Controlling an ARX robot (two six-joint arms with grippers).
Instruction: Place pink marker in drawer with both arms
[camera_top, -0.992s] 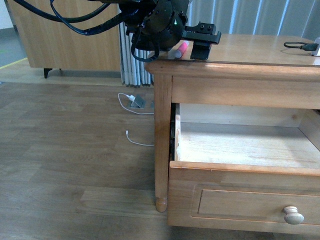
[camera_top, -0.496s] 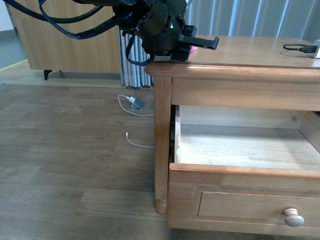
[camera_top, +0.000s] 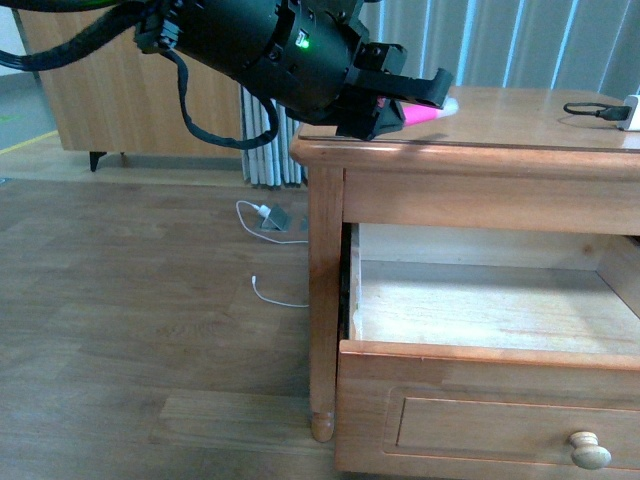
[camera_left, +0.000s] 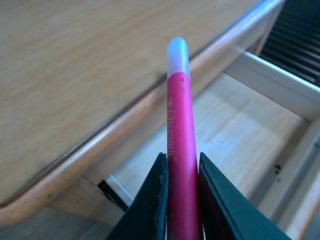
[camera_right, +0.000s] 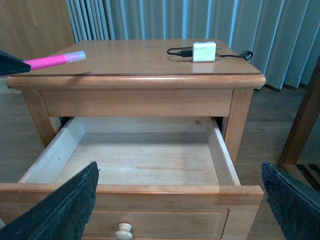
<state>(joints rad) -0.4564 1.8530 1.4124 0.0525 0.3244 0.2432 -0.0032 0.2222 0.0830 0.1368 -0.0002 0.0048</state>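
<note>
Left wrist view: my left gripper (camera_left: 181, 156) pinched the marker (camera_left: 178, 110) near the tabletop (camera_left: 75, 75) edge. My right gripper (camera_right: 179, 170) sat with jaws spread wide, facing the open drawer (camera_right: 145, 160).

Counts. Cabinet (camera_top: 326, 300): 1. Open drawer (camera_top: 480, 350): 1, with 1 round knob (camera_top: 590, 451). Pink marker (camera_top: 425, 112): 1. Black grippers: 2, namely the left gripper (camera_left: 182, 161) and the right gripper (camera_right: 180, 170). Green light (camera_top: 302, 42): 1. White charger (camera_right: 204, 51): 1, with 1 black cable (camera_right: 177, 51).
</note>
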